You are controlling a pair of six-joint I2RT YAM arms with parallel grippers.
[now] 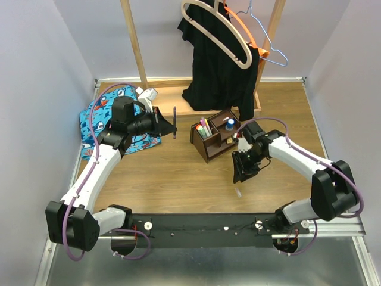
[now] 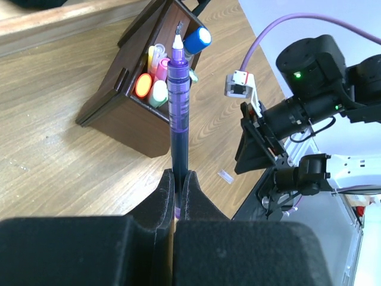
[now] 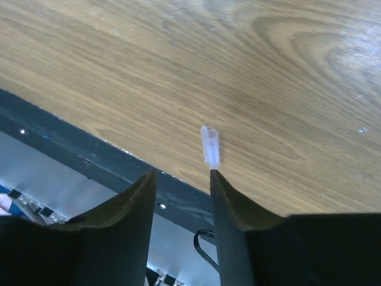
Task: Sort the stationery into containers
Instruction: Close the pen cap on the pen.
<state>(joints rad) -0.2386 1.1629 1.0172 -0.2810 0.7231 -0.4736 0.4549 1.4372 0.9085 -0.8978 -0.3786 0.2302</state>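
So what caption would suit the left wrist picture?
Left fingers pinch a purple pen, tip out, before the dark wooden organizer holding markers.

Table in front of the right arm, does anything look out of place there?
Yes. A small clear cap lies loose on the table, just beyond the right gripper's open fingers. The purple pen clamped in the left gripper has a bare tip, so the cap may be its own.

Bare table (image 1: 172, 173) lies open left and near of the organizer (image 1: 208, 150) — a black garment (image 1: 217, 71) hangs close by its far side, and the right gripper (image 1: 242, 173) crowds its near-right corner.
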